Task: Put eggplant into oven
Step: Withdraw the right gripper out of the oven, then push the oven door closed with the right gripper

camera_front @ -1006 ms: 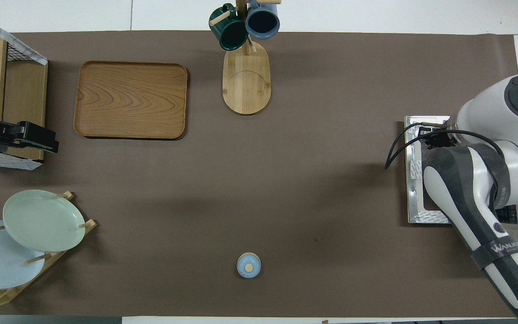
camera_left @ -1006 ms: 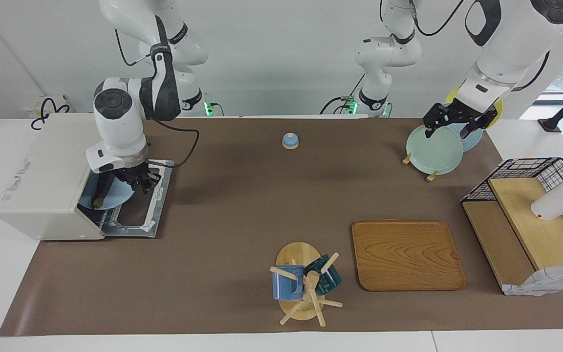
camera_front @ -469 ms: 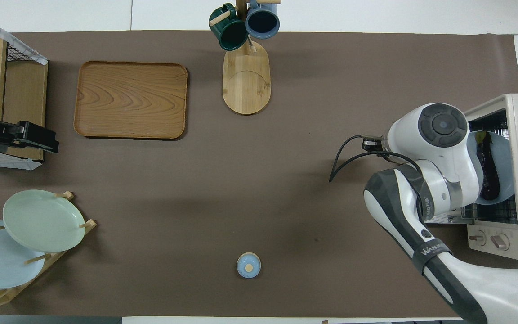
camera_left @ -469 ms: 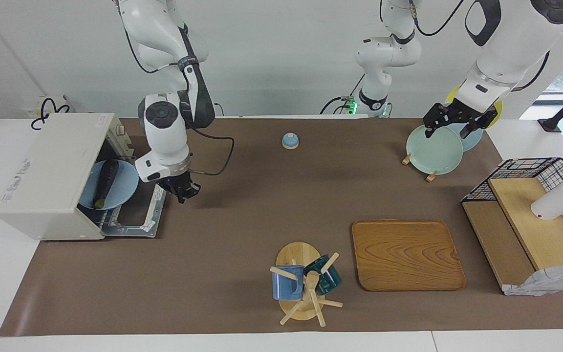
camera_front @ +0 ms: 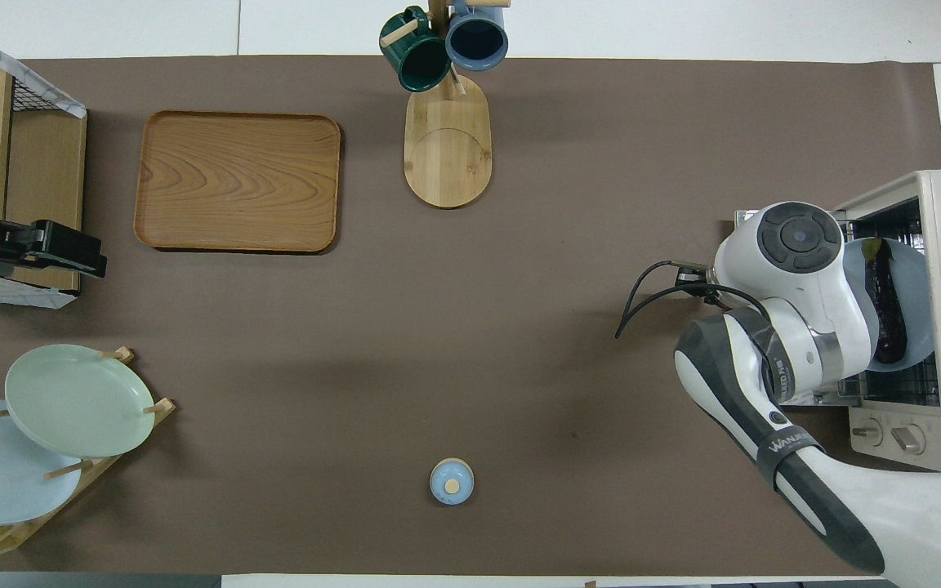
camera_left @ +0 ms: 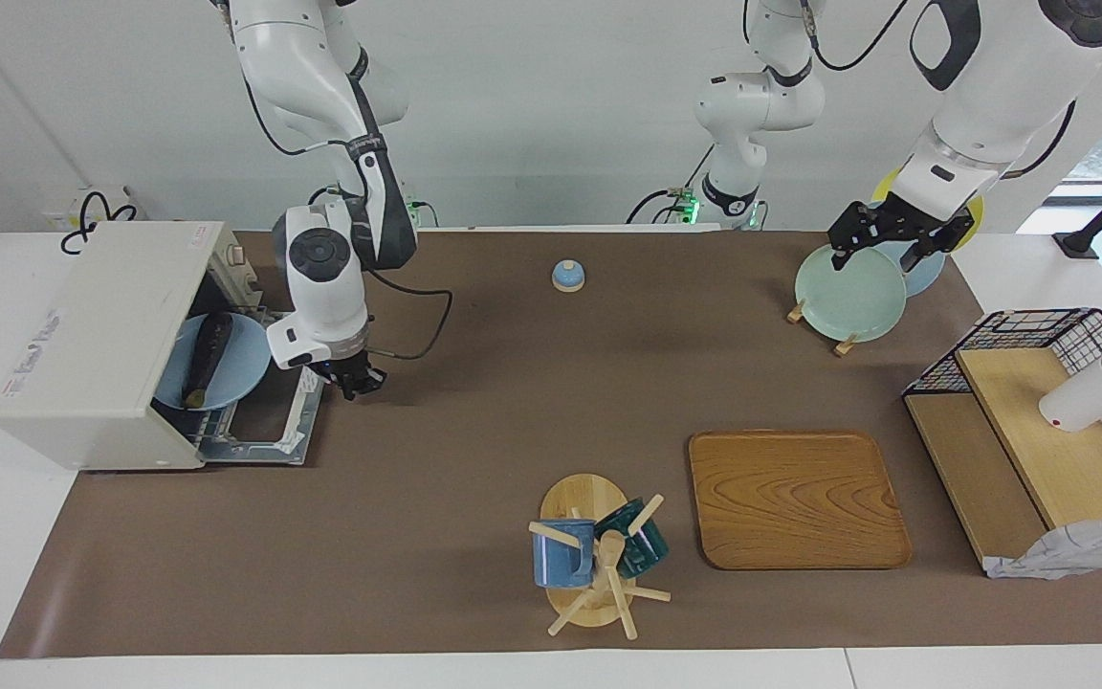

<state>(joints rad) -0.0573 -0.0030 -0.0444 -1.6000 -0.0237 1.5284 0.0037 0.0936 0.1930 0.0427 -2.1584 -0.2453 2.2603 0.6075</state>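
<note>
the long dark purple eggplant (camera_left: 206, 350) lies on a round pale blue plate (camera_left: 240, 378) inside the boxy off-white toaster oven (camera_left: 97, 344) at the right arm's end of the tabletop (camera_left: 474, 421). the oven roof hides part of the plate in both views, and the right arm's wrist covers the plate's edge in the overhead view. the glass door (camera_left: 269, 421) lies folded down flat in front of the oven.

the right gripper (camera_left: 353, 379) hangs just over the door's outer corner, its fingers pressed together and holding nothing; from overhead it is hidden under its own wrist. a second ago it was over the open door just outside the oven mouth, since then it has pulled away and lifted.

the left gripper (camera_left: 881, 247) waits by the wooden shelf near the wooden plate rack (camera_front: 103, 461), fingers spread apart, unchanged.

counted: one eggplant, one oven, two mugs (camera_left: 599, 552) on a wooden mug tree, one wooden tray (camera_left: 795, 498), one small blue knobbed lid (camera_left: 568, 276).
</note>
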